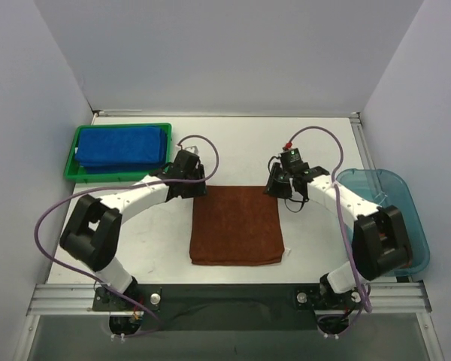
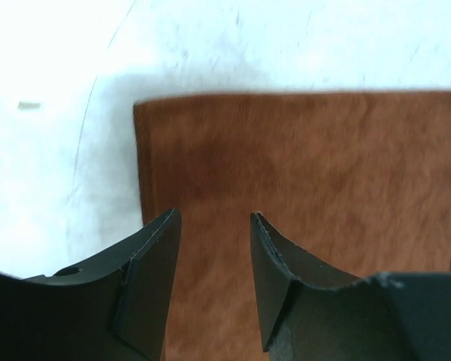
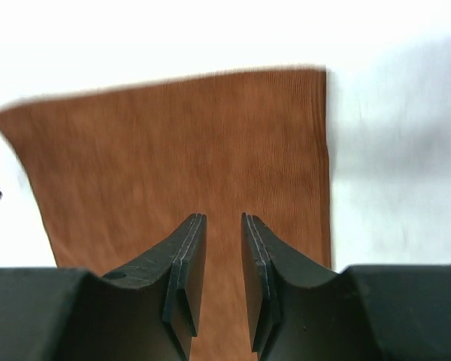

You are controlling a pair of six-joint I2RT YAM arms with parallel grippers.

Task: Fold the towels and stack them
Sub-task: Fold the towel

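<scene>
A rust-brown towel [image 1: 237, 226] lies flat as a folded rectangle on the white table, between the two arms. It fills much of the left wrist view [image 2: 308, 173] and the right wrist view [image 3: 180, 150]. Blue towels [image 1: 124, 145] lie folded in the green tray [image 1: 72, 162] at the back left. My left gripper [image 1: 198, 186] hovers at the brown towel's far left corner. Its jaws [image 2: 214, 219] are open, with only cloth showing below the gap. My right gripper [image 1: 278, 185] hovers at the far right corner. Its jaws [image 3: 222, 218] are narrowly open and hold nothing.
A translucent teal bin [image 1: 391, 218] stands at the table's right edge, beside the right arm. White walls close the table in at the back and on both sides. Purple cables loop from both arms.
</scene>
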